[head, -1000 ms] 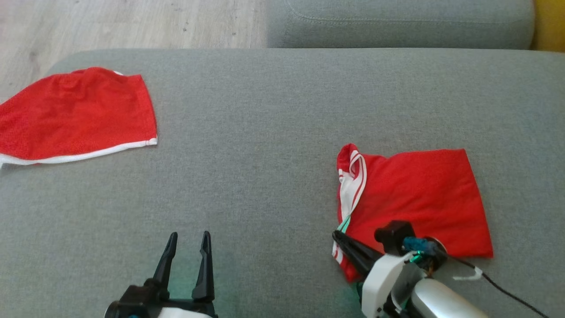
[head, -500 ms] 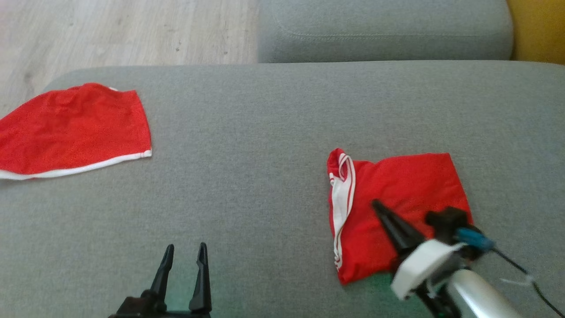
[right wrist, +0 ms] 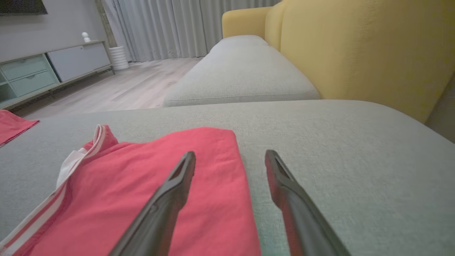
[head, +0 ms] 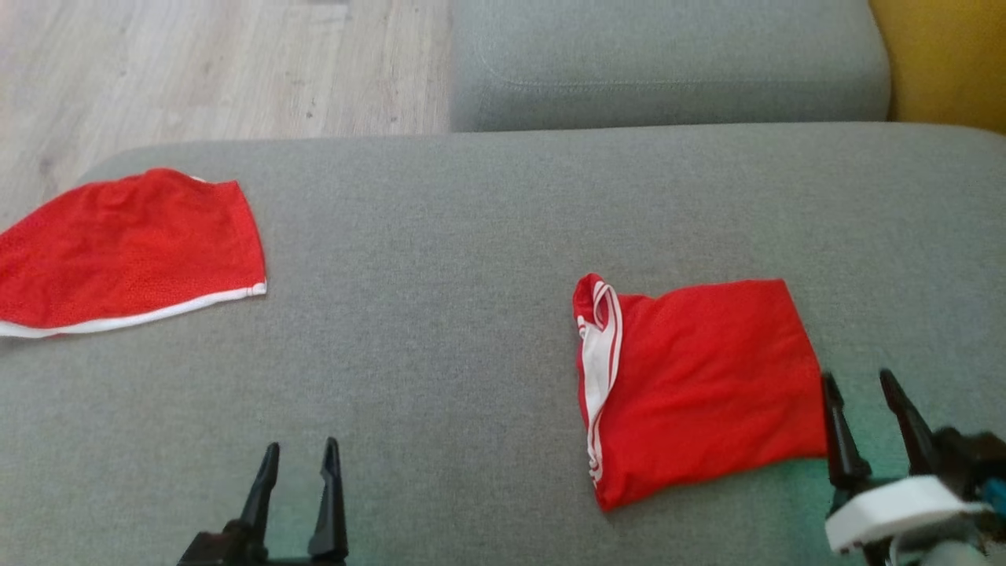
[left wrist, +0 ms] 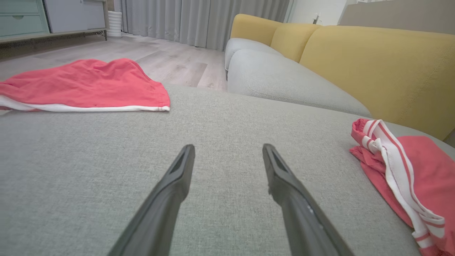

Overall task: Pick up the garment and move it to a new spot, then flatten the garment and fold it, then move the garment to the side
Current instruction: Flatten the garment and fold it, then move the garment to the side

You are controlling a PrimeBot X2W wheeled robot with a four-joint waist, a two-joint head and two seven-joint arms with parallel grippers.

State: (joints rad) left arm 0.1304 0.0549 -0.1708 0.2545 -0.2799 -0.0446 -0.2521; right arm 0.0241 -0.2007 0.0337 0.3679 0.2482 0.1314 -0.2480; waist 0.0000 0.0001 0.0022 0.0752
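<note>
Right gripper point(head: 857, 376) fingers are spread wide and nothing is held between them. They're parked just off the near right corner of the garment point(head: 699, 385). In the wrist view the left finger is seen over the garment's right edge, but contact can't be told.

Left gripper point(head: 302, 445) fingers are spread wide too, also empty, over bare cushion point(head: 440, 236) at near left, well apart from any cloth.

The garment is laid folded on the right half of the cushion. White striped trim runs along its left edge, a bit bunched at the far left corner. Another red cloth point(head: 126, 248) is spread at the far left, by the cushion's edge.

The last step, moving it to the side, isn't done yet, though the garment has been let go. Next, the right arm probably needs to go forward along that right edge, still open, and close there.

Versus a second ago, the right fingers were pinched shut low at the garment's near left edge. Now they're opened and off to its right. The head camera has been tipped as well, so the downward shift of the whole scene isn't counted as movement.
</note>
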